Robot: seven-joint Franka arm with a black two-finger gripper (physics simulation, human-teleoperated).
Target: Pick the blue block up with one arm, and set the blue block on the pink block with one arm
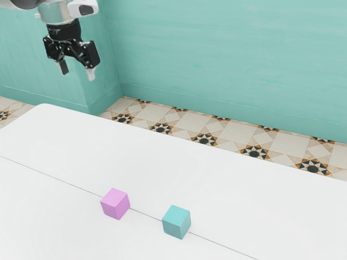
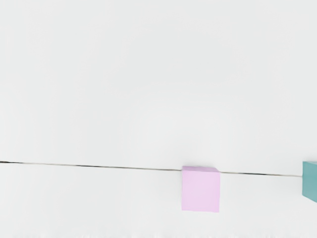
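Exterior view first: the black two-finger gripper (image 1: pixel 77 72) hangs high above the smooth white table surface (image 1: pixel 227 173), up toward its rounded far corner. The jaws stand wide apart with nothing between them. Behind it are a teal painted wall (image 1: pixel 227 49) and a star-patterned tile floor (image 1: pixel 238 132).

Down on the surface, well in from the far edge, a thin dark seam (image 1: pixel 59 179) runs across. Two cubes sit on it. The pale pink block (image 1: pixel 115 203), a plain matte cube, comes first. Near it, but clearly apart, toward the exterior view's right, is the teal-tinted blue block (image 1: pixel 177 221), much the same shape. Both rest flat, and neither is touched.

Over to the wrist view: the hand looks down on the white surface (image 2: pixel 148 74) with the seam (image 2: pixel 99 166) crossing it. The pink block (image 2: pixel 200 189) sits on that line. Beyond it is the blue block (image 2: pixel 310 181), also on the seam, cut off by the frame. Neither cube lies under the hand.

My read is that this is the opening of the job: the approach to the pick, with nothing grasped and no stacking begun. The next move calls for a long travel past the pink block to get over the blue one. Then the open jaws should square to two opposite faces before a straight descent, steering clear of the pink neighbour.
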